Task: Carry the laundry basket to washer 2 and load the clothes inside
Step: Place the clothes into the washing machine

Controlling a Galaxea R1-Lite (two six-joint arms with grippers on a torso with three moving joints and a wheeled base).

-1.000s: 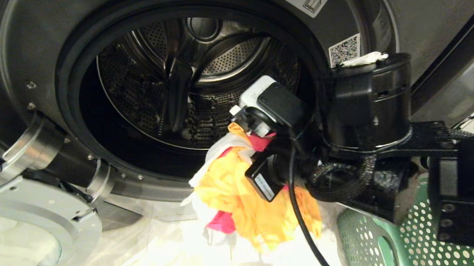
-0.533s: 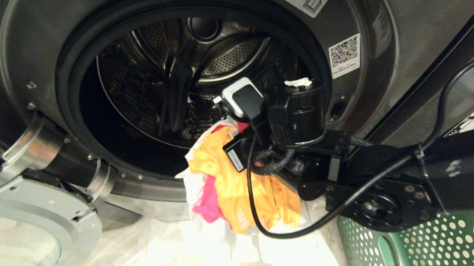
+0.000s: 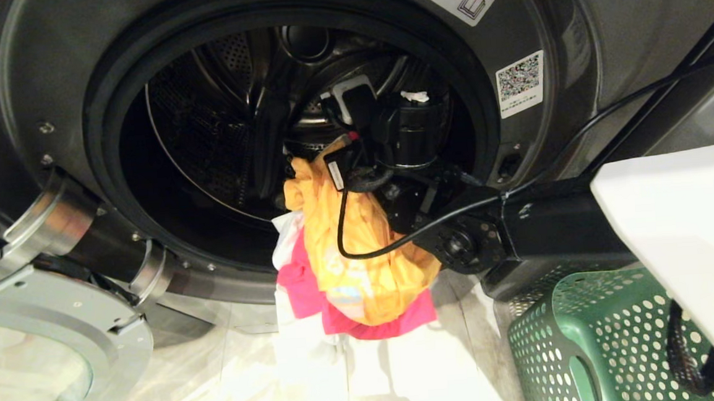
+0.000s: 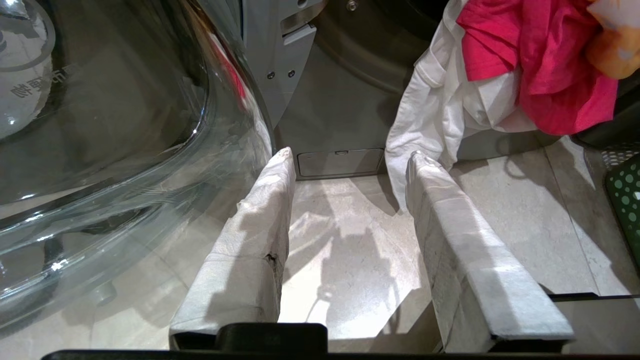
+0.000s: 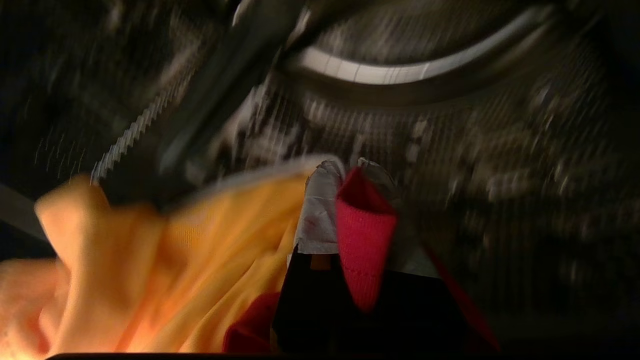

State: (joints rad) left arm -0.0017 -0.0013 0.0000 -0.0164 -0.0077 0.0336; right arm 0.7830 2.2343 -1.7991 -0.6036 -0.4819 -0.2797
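our right gripper [image 5: 350, 170] has its jaws pinched narrow on the clothes [image 3: 360, 256], a soft yellow-orange, pinkish-red and white bundle. the bundle's long axis hangs from 12 to 6 o'clock, its top inside the drum of the dark grey front-loading washer [image 3: 46, 89], its tail over the door lip. a white qr sticker [image 3: 519, 82] sits at 3 o'clock on the washer; its text is too small to read. the dark green perforated laundry basket [image 3: 595, 341] stands at 5 o'clock. our left gripper [image 4: 350, 160] hangs half open on nothing.
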